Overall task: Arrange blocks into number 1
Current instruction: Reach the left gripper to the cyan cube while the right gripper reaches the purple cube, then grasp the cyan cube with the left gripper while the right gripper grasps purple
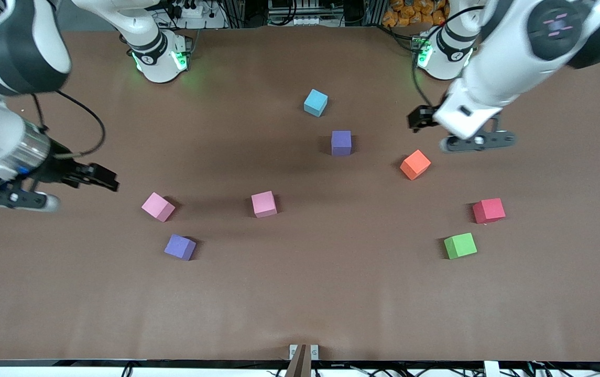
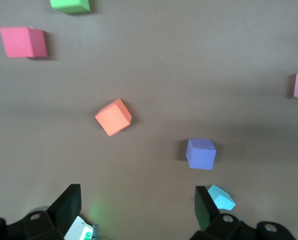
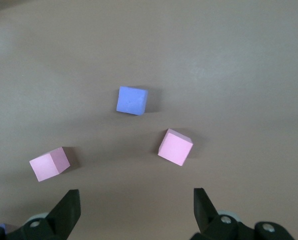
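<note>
Blocks lie scattered on the brown table: a light blue one [image 1: 315,102] [image 2: 221,197], a purple one [image 1: 341,143] [image 2: 200,153], an orange one [image 1: 415,164] [image 2: 113,116], two pink ones [image 1: 264,203] [image 1: 158,206] and a second purple one [image 1: 180,246] [image 3: 132,100]. My left gripper [image 1: 475,142] [image 2: 137,202] hangs open and empty above the table beside the orange block. My right gripper [image 1: 17,200] [image 3: 136,207] is open and empty above the right arm's end of the table, beside the two pink blocks [image 3: 175,146] [image 3: 50,163].
A red cube [image 1: 488,210] [image 2: 24,42] and a green cube [image 1: 460,245] [image 2: 70,5] sit toward the left arm's end, nearer the front camera than the orange block. The arm bases [image 1: 159,57] [image 1: 444,52] stand along the table's back edge.
</note>
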Robot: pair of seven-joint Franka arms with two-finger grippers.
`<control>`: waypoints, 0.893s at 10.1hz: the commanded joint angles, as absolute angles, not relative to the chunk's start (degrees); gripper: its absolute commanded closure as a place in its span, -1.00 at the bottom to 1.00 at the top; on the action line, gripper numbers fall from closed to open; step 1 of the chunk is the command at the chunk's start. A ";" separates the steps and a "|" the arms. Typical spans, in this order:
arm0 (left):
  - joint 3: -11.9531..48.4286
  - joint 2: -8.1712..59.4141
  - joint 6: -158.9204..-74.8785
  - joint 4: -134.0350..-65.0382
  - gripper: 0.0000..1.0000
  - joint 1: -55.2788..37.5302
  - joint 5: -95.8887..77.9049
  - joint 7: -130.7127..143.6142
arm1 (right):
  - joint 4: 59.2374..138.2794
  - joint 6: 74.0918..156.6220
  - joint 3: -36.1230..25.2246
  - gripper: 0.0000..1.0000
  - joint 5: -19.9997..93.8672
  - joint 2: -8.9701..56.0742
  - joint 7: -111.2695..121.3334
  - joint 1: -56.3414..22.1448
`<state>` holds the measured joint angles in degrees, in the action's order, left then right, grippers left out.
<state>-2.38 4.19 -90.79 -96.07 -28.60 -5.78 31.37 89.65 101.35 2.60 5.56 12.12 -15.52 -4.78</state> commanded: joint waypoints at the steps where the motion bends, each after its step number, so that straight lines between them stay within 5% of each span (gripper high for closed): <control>1: -3.08 2.46 -96.13 -102.98 -1.00 -32.76 -6.94 35.32 | 89.47 104.56 2.37 -1.00 6.77 16.67 -21.41 -5.10; 9: -2.55 5.26 -128.09 -125.74 -1.00 -49.10 -13.53 54.02 | 88.94 118.12 1.06 -1.00 5.98 32.60 -35.15 -11.86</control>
<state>-2.04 5.45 -121.89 -120.66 -45.43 -11.44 50.15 90.26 118.38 2.03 5.93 31.46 -34.47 -10.96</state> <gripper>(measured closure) 0.000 0.000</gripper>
